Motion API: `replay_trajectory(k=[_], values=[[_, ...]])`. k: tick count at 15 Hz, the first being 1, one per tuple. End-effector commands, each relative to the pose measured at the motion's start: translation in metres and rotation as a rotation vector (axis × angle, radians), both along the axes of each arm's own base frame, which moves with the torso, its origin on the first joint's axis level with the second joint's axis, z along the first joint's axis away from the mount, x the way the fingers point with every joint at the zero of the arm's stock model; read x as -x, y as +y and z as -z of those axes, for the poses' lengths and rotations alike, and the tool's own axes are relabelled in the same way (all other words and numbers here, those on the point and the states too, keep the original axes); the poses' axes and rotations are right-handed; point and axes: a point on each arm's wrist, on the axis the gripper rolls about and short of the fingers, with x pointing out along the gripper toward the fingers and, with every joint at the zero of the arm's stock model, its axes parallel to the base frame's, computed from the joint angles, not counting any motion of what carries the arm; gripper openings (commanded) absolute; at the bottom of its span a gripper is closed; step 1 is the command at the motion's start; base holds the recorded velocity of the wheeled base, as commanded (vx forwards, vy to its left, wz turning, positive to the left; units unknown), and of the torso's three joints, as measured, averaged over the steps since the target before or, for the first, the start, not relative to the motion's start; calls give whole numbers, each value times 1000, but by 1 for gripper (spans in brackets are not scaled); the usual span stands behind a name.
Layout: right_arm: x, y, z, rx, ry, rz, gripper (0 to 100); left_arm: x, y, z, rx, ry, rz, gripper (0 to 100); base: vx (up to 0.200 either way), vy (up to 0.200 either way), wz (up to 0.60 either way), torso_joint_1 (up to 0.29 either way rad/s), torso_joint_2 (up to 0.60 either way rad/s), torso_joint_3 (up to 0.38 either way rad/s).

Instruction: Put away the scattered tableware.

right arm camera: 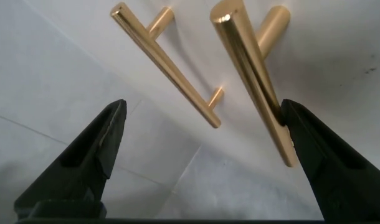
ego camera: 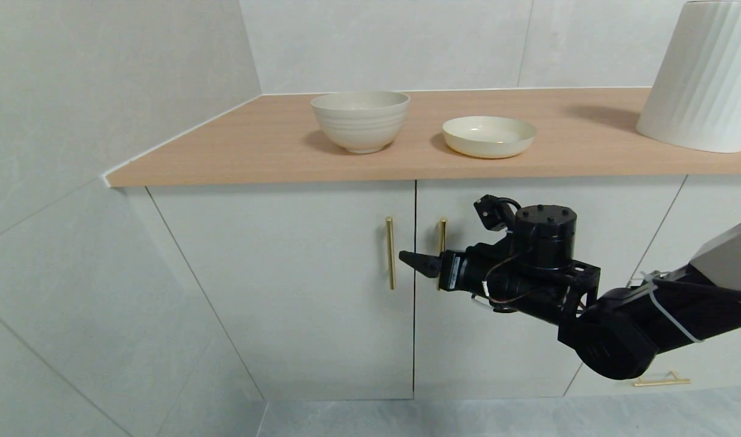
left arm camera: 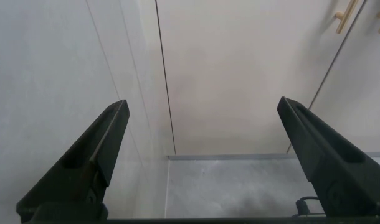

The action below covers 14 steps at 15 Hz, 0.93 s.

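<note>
- The bowl [ego camera: 360, 120] and the shallow plate [ego camera: 488, 136] sit apart on the worktop [ego camera: 255, 145] on top of the cabinet [ego camera: 285, 285]. The bowl is above its left door and the plate above its right door.
- Neither has been put away, and both cabinet doors are shut.
- The right claw [right arm camera: 202, 124] is at the cabinet's front, level with its two gold handles, spread and holding nothing. The nearer handle [right arm camera: 252, 81] lies just beside one finger.
- The left claw [left arm camera: 202, 102] is also spread and empty, held back from the cabinet, facing its left door.
- A white ribbed container [ego camera: 704, 79] stands at the cabinet top's far right.
- The step in hand looks like opening a door. Next, the right claw needs to straddle one handle, pinch it, then pull along the door's swing.
</note>
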Motion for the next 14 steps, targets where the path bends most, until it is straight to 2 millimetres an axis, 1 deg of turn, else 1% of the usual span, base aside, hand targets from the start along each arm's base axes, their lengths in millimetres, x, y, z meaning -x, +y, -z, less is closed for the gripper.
replay_trajectory(k=[1,2,3,6,10,11,12,14], values=[[5,0,-7,-18,-5,-13,100,0,0,0,0,0,0,100,0,0,0,0,0,0],[6,0,-9,-26,-4,-17,100,0,0,0,0,0,0,100,0,0,0,0,0,0],[12,0,-15,-44,-5,-31,100,0,0,0,0,0,0,100,0,0,0,0,0,0],[28,-9,-25,-54,-1,-107,100,0,0,0,0,0,0,100,0,0,0,0,0,0],[53,-26,-24,-39,28,-164,100,0,0,0,0,0,0,100,0,0,0,0,0,0],[56,-28,-24,-39,32,-181,100,0,0,0,0,0,0,100,0,0,0,0,0,0],[67,-35,-26,-43,42,-243,100,0,0,0,0,0,0,100,0,0,0,0,0,0],[78,-42,-24,-34,60,-267,100,0,0,0,0,0,0,100,0,0,0,0,0,0]])
